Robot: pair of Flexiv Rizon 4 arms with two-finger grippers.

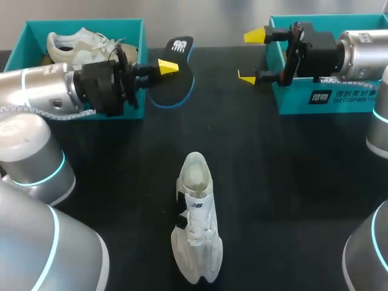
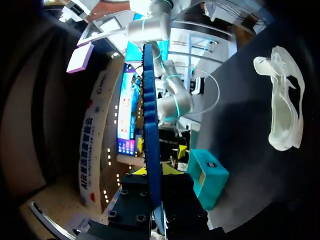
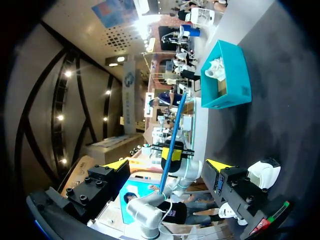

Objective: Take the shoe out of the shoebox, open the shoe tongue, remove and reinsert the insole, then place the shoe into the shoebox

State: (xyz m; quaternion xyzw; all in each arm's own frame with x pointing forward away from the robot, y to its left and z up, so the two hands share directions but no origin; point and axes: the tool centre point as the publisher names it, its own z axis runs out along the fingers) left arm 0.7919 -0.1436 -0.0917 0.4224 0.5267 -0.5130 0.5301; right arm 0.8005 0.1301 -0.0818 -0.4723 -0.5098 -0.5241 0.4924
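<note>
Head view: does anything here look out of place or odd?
Only the insole: it is outside the white shoe, clamped in the left end effector beside the left shoebox. Nothing looks spilled or damaged.

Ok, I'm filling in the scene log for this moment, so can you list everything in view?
shoe: one, white, lying on the table at its near middle
insole: one, black with a blue edge, held beside the left shoebox
left shoebox: one, teal, far left of the table
second shoe: one, white, inside the left shoebox
right box: one, teal, far right of the table
table: one, black
left claw: one, yellow tips, shut on the insole
right claw: one, yellow tips, open and empty, in front of the right box
</note>
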